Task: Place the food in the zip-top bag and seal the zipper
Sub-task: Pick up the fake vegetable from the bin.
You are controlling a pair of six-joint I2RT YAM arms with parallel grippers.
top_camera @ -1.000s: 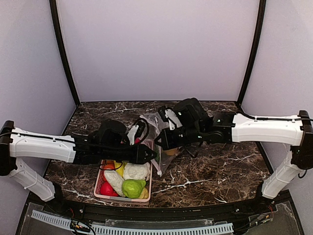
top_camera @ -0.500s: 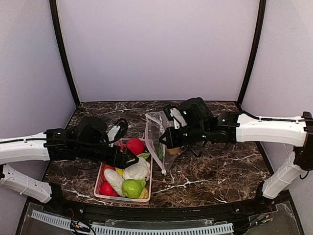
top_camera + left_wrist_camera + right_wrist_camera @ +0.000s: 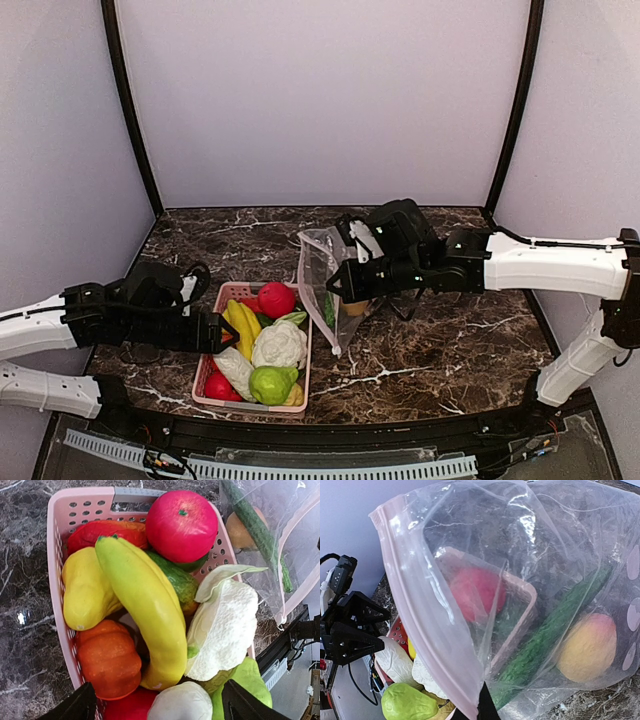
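The zip-top bag (image 3: 318, 268) stands upright right of the pink basket (image 3: 226, 291). My right gripper (image 3: 340, 292) is shut on its rim by the pinkish zipper (image 3: 420, 615), with the mouth facing the basket. Inside the bag lie a green cucumber (image 3: 545, 640) and a yellow-orange peach (image 3: 587, 647). My left gripper (image 3: 222, 335) hangs open and empty over the basket's left side, its fingers well apart above the food. The basket holds a yellow banana (image 3: 145, 615), a red fruit (image 3: 181, 525), white cauliflower (image 3: 225, 630) and an orange pumpkin (image 3: 107, 660).
A green fruit (image 3: 272, 383) and a red piece (image 3: 218, 385) fill the basket's near end. The basket's right rim touches the bag. Dark marble table (image 3: 450, 350) extends right of the bag, with purple walls behind and at both sides.
My left arm has drawn back leftward from the bag's mouth to the basket's left side, and its jaws have opened wide. The right gripper and the bag have stayed put.
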